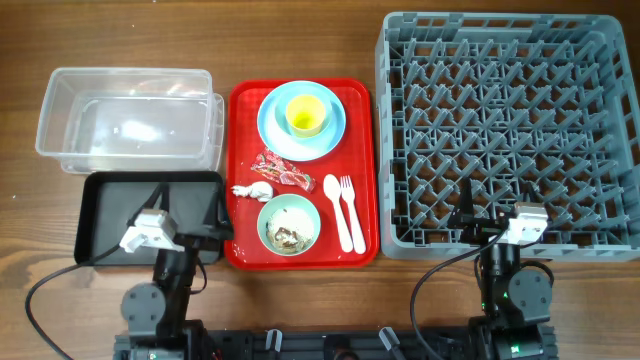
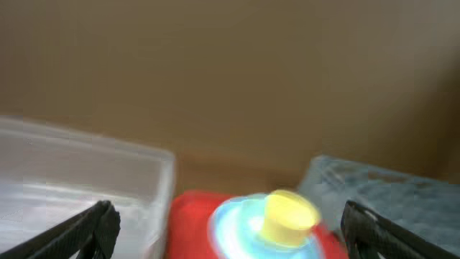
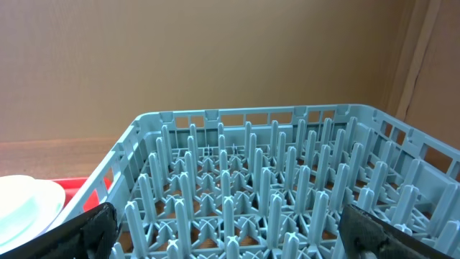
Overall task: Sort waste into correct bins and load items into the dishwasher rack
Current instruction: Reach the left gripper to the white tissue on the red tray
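On the red tray (image 1: pixel 246 110), a light-blue plate (image 1: pixel 276 131) carries a yellow cup (image 1: pixel 306 112). Nearer lie a red wrapper (image 1: pixel 282 170), a white tissue (image 1: pixel 252 189), a pale-green bowl (image 1: pixel 289 224) holding food scraps, a white spoon (image 1: pixel 334 200) and a fork (image 1: pixel 350 210). My left gripper (image 1: pixel 190 208) hangs open over the black tray (image 1: pixel 110 215). In the blurred left wrist view this gripper (image 2: pixel 230 219) frames the cup (image 2: pixel 287 216). My right gripper (image 1: pixel 497 205) is open over the near edge of the grey rack (image 1: pixel 510 130); the right wrist view shows it (image 3: pixel 226 219) holding nothing.
The clear tub (image 1: pixel 130 120) stands behind the black tray, left of the red tray. The rack fills the right side, its pegs (image 3: pixel 251 165) upright ahead of the right gripper. Cables loop from both grippers back toward the arm bases.
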`<state>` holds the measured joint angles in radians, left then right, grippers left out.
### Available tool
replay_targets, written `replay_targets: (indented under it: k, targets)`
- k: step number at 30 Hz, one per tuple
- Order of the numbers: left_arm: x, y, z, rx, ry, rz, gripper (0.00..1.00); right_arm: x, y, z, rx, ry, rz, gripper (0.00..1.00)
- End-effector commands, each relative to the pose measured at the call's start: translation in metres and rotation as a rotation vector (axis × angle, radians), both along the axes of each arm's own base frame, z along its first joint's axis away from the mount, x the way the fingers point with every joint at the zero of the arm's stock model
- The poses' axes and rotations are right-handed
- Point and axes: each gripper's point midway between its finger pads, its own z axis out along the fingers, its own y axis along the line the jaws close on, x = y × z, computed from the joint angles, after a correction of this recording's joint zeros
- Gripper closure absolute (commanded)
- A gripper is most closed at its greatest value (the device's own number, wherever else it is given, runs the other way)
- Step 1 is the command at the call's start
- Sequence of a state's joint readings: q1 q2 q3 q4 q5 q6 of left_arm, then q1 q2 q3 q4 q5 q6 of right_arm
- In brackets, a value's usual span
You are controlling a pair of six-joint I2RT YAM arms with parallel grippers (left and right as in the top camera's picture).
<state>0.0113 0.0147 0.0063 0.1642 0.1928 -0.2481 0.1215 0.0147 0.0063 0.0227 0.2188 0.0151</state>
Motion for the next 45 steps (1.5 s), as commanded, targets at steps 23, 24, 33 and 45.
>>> replay_targets:
  k: [23,24,33,45]
  targets:
    - [0.035,-0.090,0.103,-0.087,0.369,-0.598,0.00,-0.001,-0.002,0.002,0.014,-0.010,-0.013,0.00]
    - [0.037,-0.092,0.093,-0.103,0.414,-0.614,0.00,-0.001,-0.002,0.002,0.013,-0.010,-0.013,0.01]
    - [0.057,-0.089,-0.012,-0.391,0.929,-0.526,0.01,-0.001,-0.002,0.002,0.013,-0.010,-0.013,0.00]
    - [0.060,-0.064,-0.066,-0.273,1.016,0.131,0.00,-0.001,-0.002,0.002,0.013,-0.010,-0.013,0.00]
